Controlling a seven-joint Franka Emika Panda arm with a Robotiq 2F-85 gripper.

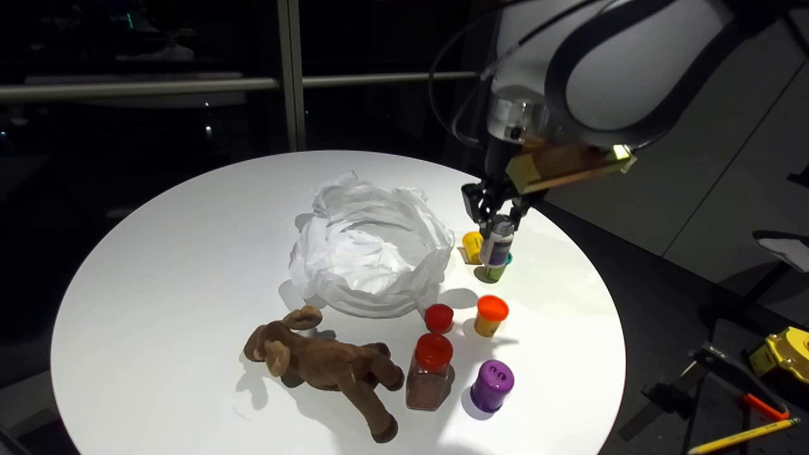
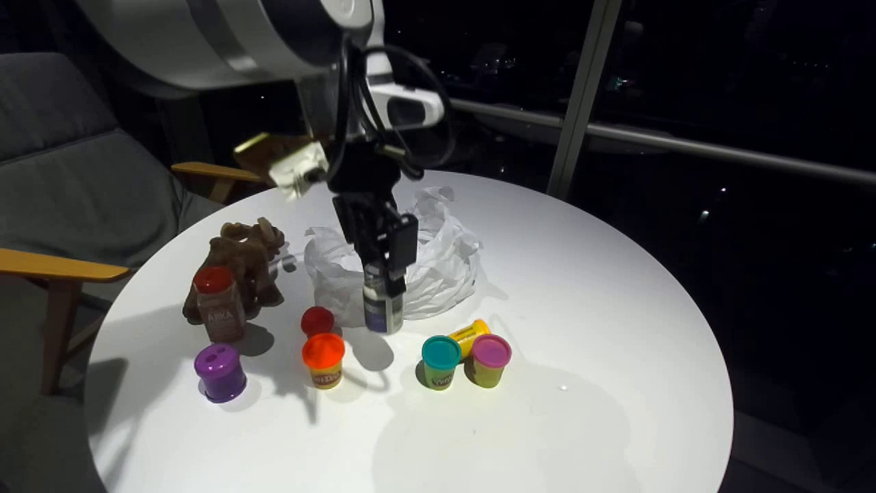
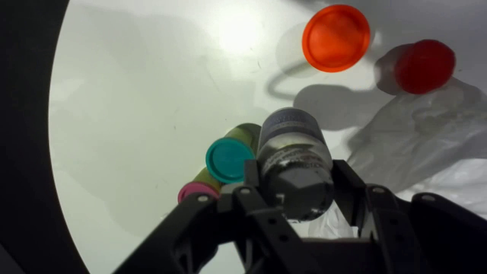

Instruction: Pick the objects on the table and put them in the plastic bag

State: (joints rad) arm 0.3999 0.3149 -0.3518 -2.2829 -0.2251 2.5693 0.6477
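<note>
On your round white desk the plastic bag sits mouth up, the brown plush toy near it, the red-topped jar beside the toy. Above the desk, near the bag, your fingers grip a small bottle by its top. You see the purple cup, orange-lidded cup, teal-lidded cup, magenta-lidded cup and yellow cup.

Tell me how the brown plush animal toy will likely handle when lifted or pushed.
The brown plush animal toy will probably flop, since its legs splay loosely. It looks soft and matte, so it should squeeze easily and seldom slip. Sprawled on the round white table, it seems unlikely to roll.
</note>
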